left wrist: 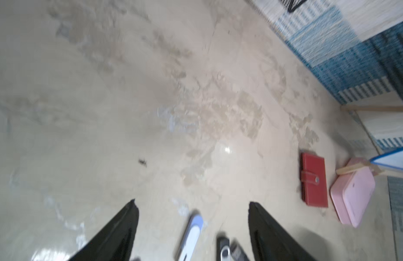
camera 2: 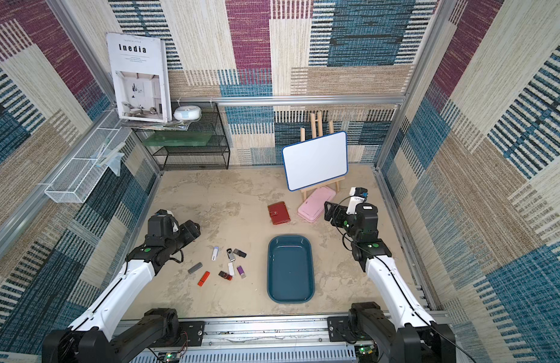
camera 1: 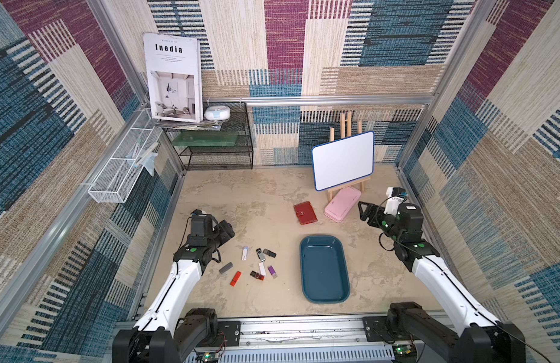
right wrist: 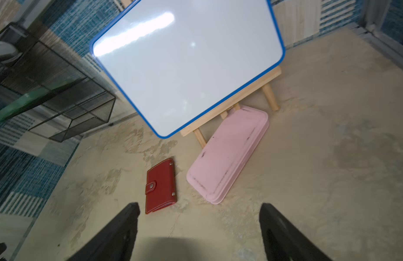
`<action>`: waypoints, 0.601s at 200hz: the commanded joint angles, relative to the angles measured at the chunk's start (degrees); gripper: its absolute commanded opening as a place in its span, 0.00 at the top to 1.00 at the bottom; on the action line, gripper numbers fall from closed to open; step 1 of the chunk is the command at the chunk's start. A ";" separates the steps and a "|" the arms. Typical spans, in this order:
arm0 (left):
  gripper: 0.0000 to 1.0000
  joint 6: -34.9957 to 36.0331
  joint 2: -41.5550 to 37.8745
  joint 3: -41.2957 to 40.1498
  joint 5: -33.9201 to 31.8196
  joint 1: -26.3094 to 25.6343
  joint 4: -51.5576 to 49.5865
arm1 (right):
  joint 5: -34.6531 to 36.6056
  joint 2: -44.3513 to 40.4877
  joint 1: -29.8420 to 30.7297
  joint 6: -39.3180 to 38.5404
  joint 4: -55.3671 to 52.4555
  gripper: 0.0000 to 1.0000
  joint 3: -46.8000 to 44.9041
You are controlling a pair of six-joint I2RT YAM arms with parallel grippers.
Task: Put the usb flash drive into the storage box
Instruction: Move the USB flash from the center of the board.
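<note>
Several usb flash drives lie loose on the table left of the storage box (camera 1: 306,270) (camera 2: 274,270), a shallow dark teal tray with nothing in it. Among them are a white-and-blue drive (camera 1: 245,252) (camera 2: 215,253) (left wrist: 191,237), a black-and-silver swivel drive (camera 1: 261,254) (left wrist: 224,248), a grey drive (camera 1: 225,267) and a red drive (camera 1: 235,278). My left gripper (camera 1: 227,232) (camera 2: 193,228) (left wrist: 192,203) hovers open just beyond the cluster's far left, holding nothing. My right gripper (camera 1: 363,210) (camera 2: 329,211) (right wrist: 199,206) hangs open and empty, far right of the tray.
A red wallet (camera 1: 305,213) (right wrist: 161,186) and a flat pink case (camera 1: 342,204) (right wrist: 227,153) lie behind the tray. A whiteboard on a wooden easel (camera 1: 343,160) stands over the case. A black mesh shelf (camera 1: 215,147) fills the back left corner.
</note>
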 commanded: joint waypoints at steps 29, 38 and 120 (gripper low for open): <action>0.17 -5.60 -7.52 -6.20 -2.62 -3.08 -16.17 | 2.95 -5.53 5.17 -0.89 6.83 0.13 -6.82; 0.16 -6.22 -7.57 -6.24 -3.15 -3.91 -16.63 | 3.30 -6.16 5.34 -0.56 7.49 0.13 -7.53; 0.19 -3.86 2.69 -5.18 -3.55 -4.26 -15.42 | 3.71 -5.96 5.42 -0.25 8.56 0.12 -8.84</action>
